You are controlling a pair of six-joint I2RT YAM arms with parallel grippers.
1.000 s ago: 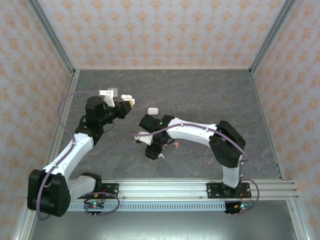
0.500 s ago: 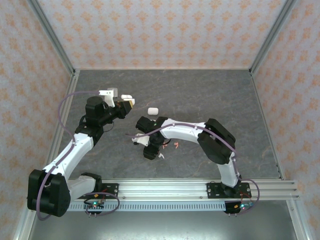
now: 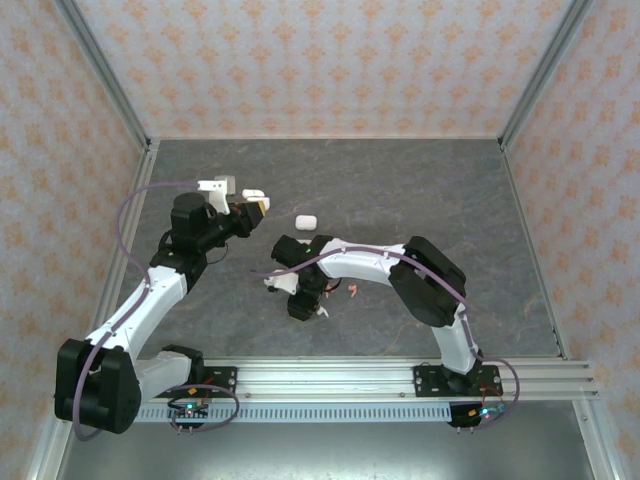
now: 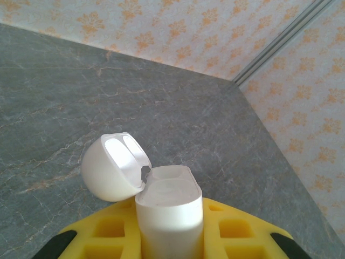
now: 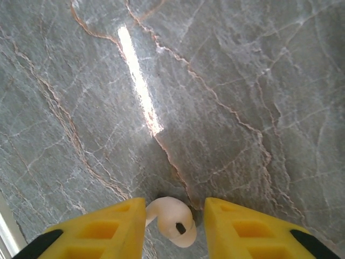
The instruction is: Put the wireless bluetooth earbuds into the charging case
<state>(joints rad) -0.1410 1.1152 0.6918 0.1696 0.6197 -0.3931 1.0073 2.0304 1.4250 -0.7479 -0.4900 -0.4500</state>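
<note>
the left gripper (image 4: 170, 245) clamps a smooth, rounded white charging case (image 4: 168, 202) upright between its yellow jaws (domed lid (image 4: 110, 168) hinged open to their left). the right gripper (image 5: 173, 208) has its jaws parted astride a glossy, hooked white earbud (image 5: 173, 222) lying on the veined grey table (image 5: 215, 97), with bare surface ahead of the tips.

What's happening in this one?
The left gripper holds a white charging case with its lid flipped open. The right gripper is down at the table, its fingers straddling a white earbud lying there, not yet clamped on it. A second white case and a pink earbud lie on the table nearby.
</note>
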